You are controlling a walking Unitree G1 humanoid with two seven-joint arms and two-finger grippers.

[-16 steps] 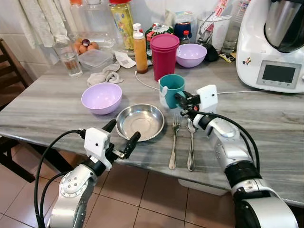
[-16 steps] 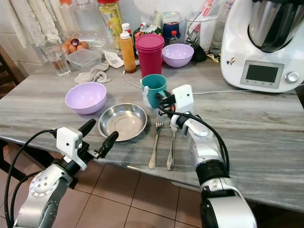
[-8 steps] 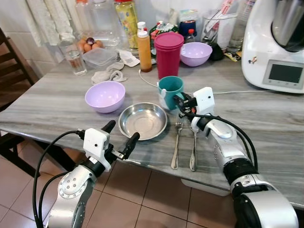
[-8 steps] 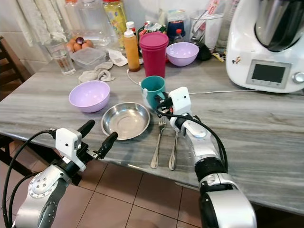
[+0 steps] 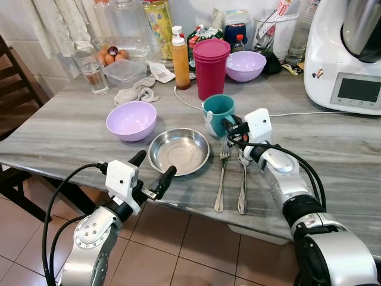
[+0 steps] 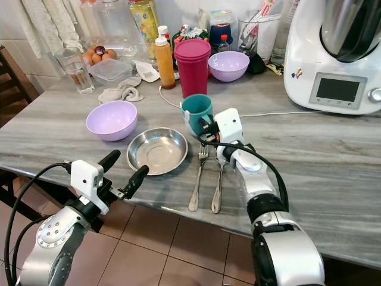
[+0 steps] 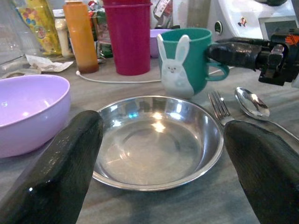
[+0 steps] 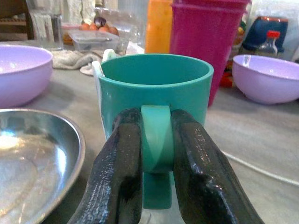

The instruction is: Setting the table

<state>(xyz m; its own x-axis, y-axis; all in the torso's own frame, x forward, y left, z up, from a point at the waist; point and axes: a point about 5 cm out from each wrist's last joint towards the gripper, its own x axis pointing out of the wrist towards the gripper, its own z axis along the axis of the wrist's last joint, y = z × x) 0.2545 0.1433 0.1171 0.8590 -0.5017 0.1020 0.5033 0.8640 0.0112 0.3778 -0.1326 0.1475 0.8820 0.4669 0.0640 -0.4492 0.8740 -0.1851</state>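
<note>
Right gripper [image 8: 156, 154] clamped on handle of teal mug [image 5: 218, 111], fingers [image 8: 120, 177] pinching both sides. Mug upright on table [image 5: 65, 131], just ahead of fingertips. Fork [image 5: 221, 179] and spoon [image 5: 243, 182] right below wrist; steel plate [image 5: 179, 151] beside. Left gripper [image 5: 152, 173] spread wide, empty, hovering at table edge, plate straight ahead.
</note>
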